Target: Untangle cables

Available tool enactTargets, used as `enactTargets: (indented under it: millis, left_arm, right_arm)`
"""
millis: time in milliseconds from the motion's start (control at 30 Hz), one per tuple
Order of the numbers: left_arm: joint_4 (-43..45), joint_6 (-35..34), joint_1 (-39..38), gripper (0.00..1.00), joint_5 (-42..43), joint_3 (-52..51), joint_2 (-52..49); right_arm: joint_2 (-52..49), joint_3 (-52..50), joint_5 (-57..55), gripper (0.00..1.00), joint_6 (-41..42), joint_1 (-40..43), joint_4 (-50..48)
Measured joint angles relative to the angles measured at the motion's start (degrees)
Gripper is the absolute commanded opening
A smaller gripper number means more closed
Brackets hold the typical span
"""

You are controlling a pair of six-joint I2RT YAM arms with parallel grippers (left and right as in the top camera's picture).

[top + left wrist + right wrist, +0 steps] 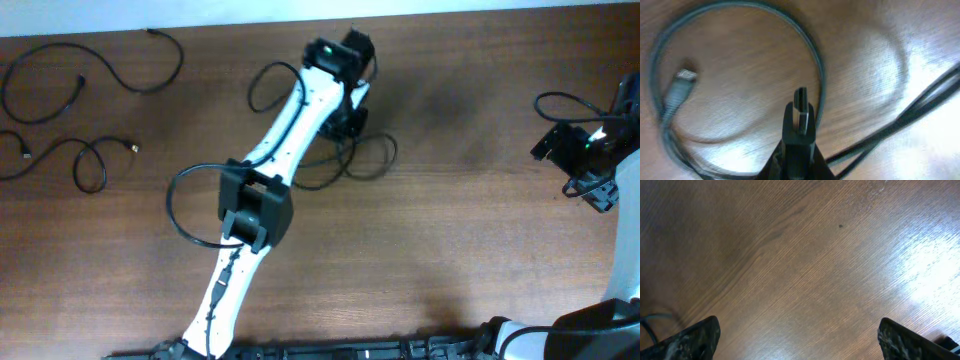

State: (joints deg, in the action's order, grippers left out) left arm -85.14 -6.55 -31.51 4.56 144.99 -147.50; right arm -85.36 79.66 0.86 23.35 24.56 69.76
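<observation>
A tangle of thin black cables (362, 160) lies at the table's middle, with loops spreading right and left. My left gripper (349, 115) is down on it. In the left wrist view the left gripper (800, 152) is shut on a black plug end (800, 117) that stands up between the fingers. A grey-black cable loop (816, 65) curves round it, with another plug end (684, 80) at the left. Two more cable strands (920, 107) run at the right. My right gripper (548, 143) is open over bare wood (800, 340), far right of the tangle.
Two separate loose cables lie at the far left: one long curve (75, 85) and one with small plugs (88, 160). The left arm's thick wire loop (175, 205) hangs beside the arm. The table's back edge (200, 28) runs along the top.
</observation>
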Motion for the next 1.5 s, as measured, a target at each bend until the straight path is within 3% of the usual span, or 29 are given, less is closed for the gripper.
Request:
enactTargets:
  millis: [67,100,133,200,267,300,500,767,867,1033,1100,1233,1500]
  left_arm:
    - [5.31,0.00,-0.90,0.07,0.00,-4.35,0.00]
    - [7.26,-0.02,-1.05,0.16,0.00,-6.03,0.00]
    - [8.92,-0.15,-1.11,0.36,0.00,-7.45,0.00]
    - [10.64,-0.20,-1.11,0.46,-0.02,-9.44,0.00]
    - [10.88,-0.55,-1.11,0.68,0.00,-10.67,0.00]
    - [10.84,-0.33,-1.11,0.71,-0.02,-10.97,0.00]
    - [10.69,-0.61,-1.36,0.75,-0.20,-13.31,0.44]
    - [9.99,-0.59,-1.22,0.72,-0.37,-13.60,0.83]
    - [7.30,-0.61,-0.39,0.81,0.00,-8.90,0.33]
    - [1.20,-0.57,2.12,0.82,2.67,7.21,0.11]
    - [-3.23,0.11,2.45,0.82,4.24,9.11,0.28]
    - [-8.87,5.18,1.42,0.82,5.55,7.10,0.28]
    - [0.26,7.50,-2.25,0.77,3.43,-4.90,0.26]
  right_arm:
    - [0.00,0.00,0.00,0.98,-0.04,0.00,0.02]
    - [0.00,0.00,0.02,0.98,-0.04,0.00,0.02]
    - [0.00,0.00,0.00,0.98,-0.02,0.00,0.00]
    - [0.00,0.00,0.02,0.98,-0.02,0.00,0.00]
    - [0.00,0.00,0.02,0.98,-0.04,0.00,0.02]
    - [0.00,0.00,0.02,0.98,-0.02,0.00,0.02]
    - [0.00,0.00,0.00,0.99,-0.04,0.00,0.02]
    - [0.00,0.00,0.00,0.98,-0.02,0.00,0.00]
    - [0.00,0.00,0.00,0.98,-0.02,0.00,0.00]
    - [0.00,0.00,0.00,0.98,-0.02,0.00,0.02]
    - [0.00,0.00,0.00,0.98,0.02,0.00,0.04]
    - [0.00,0.00,0.00,0.99,-0.02,0.00,0.02]
    - [0.00,0.00,0.00,0.98,-0.04,0.00,0.02]
